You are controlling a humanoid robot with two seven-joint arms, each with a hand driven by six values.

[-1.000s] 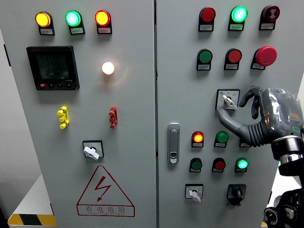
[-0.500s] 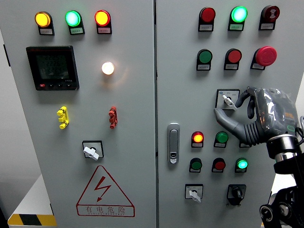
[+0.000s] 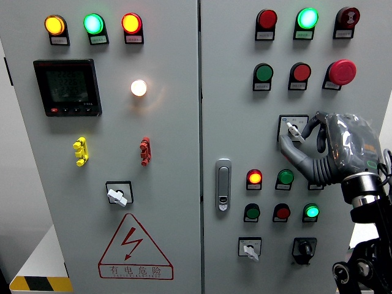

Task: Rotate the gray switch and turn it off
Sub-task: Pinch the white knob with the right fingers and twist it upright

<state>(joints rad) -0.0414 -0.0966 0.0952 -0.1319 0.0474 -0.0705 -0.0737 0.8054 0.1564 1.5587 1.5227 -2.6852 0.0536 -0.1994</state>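
Gray, glossy plastic covers the right hand (image 3: 327, 150), which comes up from the lower right on a ribbed black wrist. Its fingers are curled in a narrow pinch around the gray switch (image 3: 294, 130): the thumb (image 3: 293, 153) lies just under the knob and the index finger (image 3: 312, 124) arches to its right side, both seeming to touch it. That switch is a small pale lever on a square light plate, mid-right on the smooth gray metal cabinet door (image 3: 233, 110), below a round red button (image 3: 301, 72) and above a green button (image 3: 285, 177)
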